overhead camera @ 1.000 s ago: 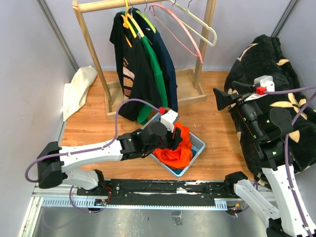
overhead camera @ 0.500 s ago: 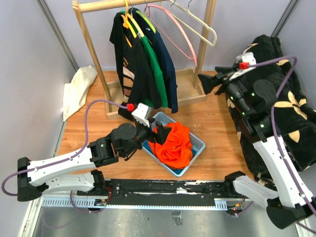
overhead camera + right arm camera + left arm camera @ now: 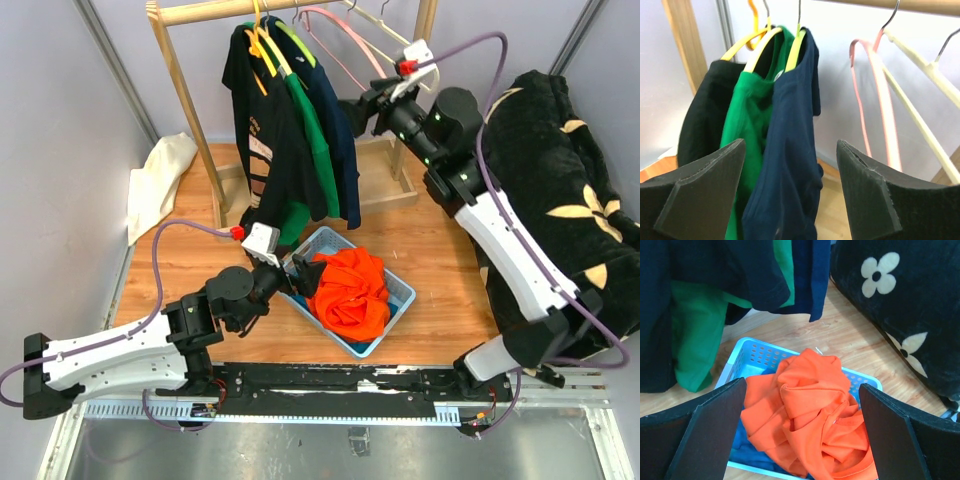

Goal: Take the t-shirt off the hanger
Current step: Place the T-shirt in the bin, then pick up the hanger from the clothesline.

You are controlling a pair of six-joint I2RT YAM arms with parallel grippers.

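Wood-grain tabletop [image 3: 440, 250] spreads between plain grey walls, and at its far side stands a wooden clothes rack [image 3: 180, 90]. A black t-shirt [image 3: 700, 125], a green t-shirt [image 3: 745, 130] and a navy t-shirt [image 3: 790, 150] hang from it side by side. The navy one sits on a lime-green hanger [image 3: 795, 47]. To its right a pink hanger [image 3: 865, 100] and a cream hanger [image 3: 920, 85] hang bare.

Nearer the arms, a blue basket [image 3: 400, 295] holds a crumpled orange t-shirt [image 3: 350, 290].

The step in hand looks like the reach for the next garment. The right arm is stretched up and forward to the height of the rail. Its right gripper [image 3: 790, 142] points at the shoulder of the navy t-shirt, near it but not touching. Its jaws stand apart with nothing between them.

The left arm lies low across the table. The left gripper [image 3: 802, 383] hovers just beside the basket and looks down on the orange t-shirt, jaws spread wide and empty.

The next move probably calls for the right gripper to close in on the navy fabric near the collar or shoulder and pinch a fold. It would then draw the shirt sideways and down so the shoulder slips off the hanger's arm. The risk is that it catches the green t-shirt pressed against the navy one, or drags the hanger off the rail along with the shirt. A pull along the hanger's slope seems safer than a straight tug. The left arm is clear of that path and could move up to steady the hem if needed.
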